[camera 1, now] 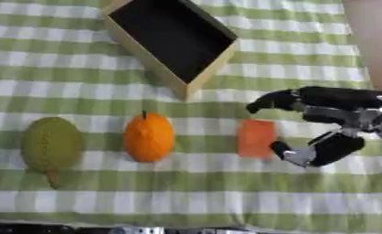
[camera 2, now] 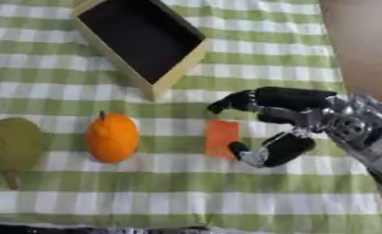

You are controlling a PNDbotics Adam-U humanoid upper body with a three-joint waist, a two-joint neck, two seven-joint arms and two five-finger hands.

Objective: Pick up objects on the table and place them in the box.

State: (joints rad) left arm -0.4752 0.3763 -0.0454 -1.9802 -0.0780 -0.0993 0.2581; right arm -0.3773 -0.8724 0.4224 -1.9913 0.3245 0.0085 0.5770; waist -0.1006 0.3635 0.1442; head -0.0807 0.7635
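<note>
lying in a row on the checked cloth [camera 1: 186,201] are a green fruit [camera 1: 50,144], an orange [camera 1: 149,137] and an orange block [camera 1: 256,138]; the right hand [camera 2: 294,123] brackets the block, fingers spread wide, not closed. farther back sits the box [camera 1: 166,41].

Open cloth [camera 1: 226,192] along the near edge. Orange fruit [camera 1: 149,137] between green fruit [camera 1: 52,144] and orange block [camera 1: 257,138], gaps between. Box [camera 1: 186,82] behind, well apart. Right hand [camera 2: 294,125] just beside the block.

head stereo pair | looking down | both share table [camera 1: 186,201], box [camera 1: 172,39]
</note>
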